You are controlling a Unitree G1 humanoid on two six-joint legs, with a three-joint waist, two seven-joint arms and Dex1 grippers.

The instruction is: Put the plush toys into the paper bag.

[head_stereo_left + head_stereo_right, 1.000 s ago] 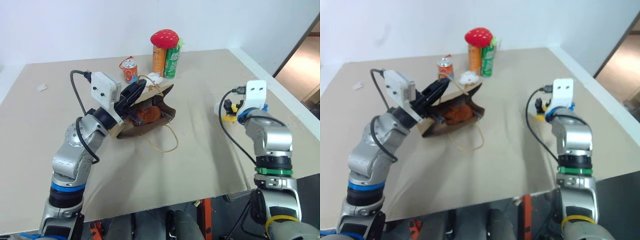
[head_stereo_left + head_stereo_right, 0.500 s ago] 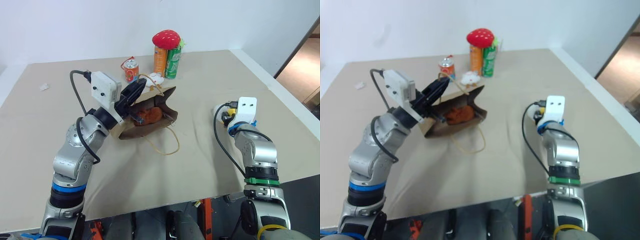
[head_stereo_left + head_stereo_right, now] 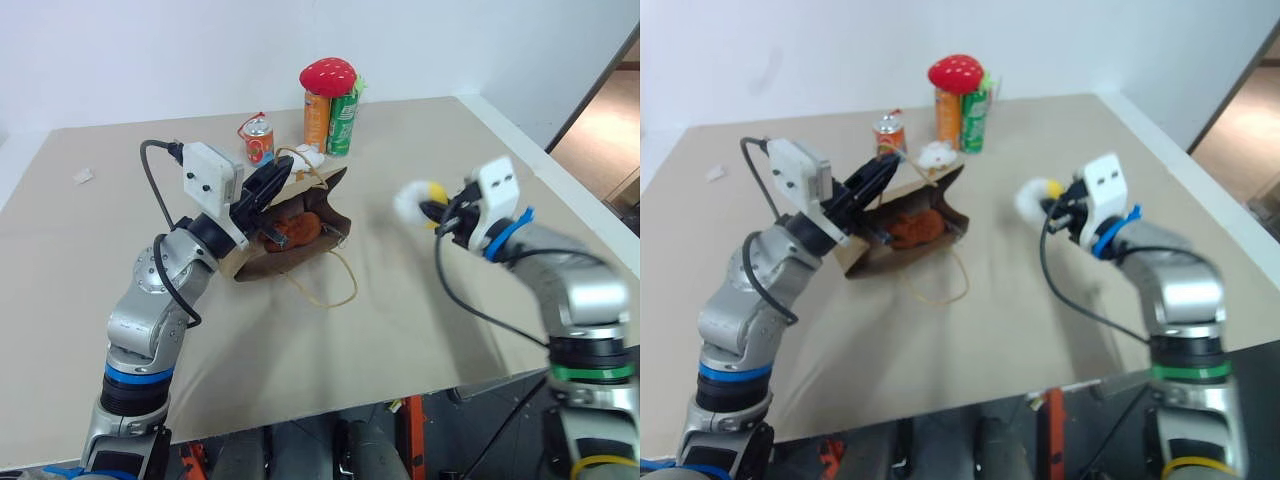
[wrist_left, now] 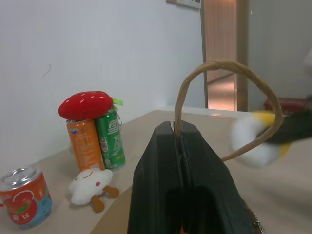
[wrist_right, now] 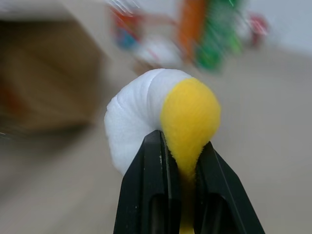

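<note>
Soft white-and-yellow egg-shaped plush toy [image 5: 161, 119], pinched by its yellow part between the closed black fingers of the right gripper [image 5: 178, 161], held clear above the beige matte tabletop [image 3: 400, 310]. Creased brown kraft paper bag [image 3: 300, 238] stands upright below the left gripper [image 4: 178, 141], whose fingers are clamped shut on one twisted-cord loop handle [image 4: 229, 68]. Fuzzy brown monkey plush [image 3: 295, 230] sits inside the bag's mouth, just beyond the left fingertips and well apart from the right gripper.
</note>
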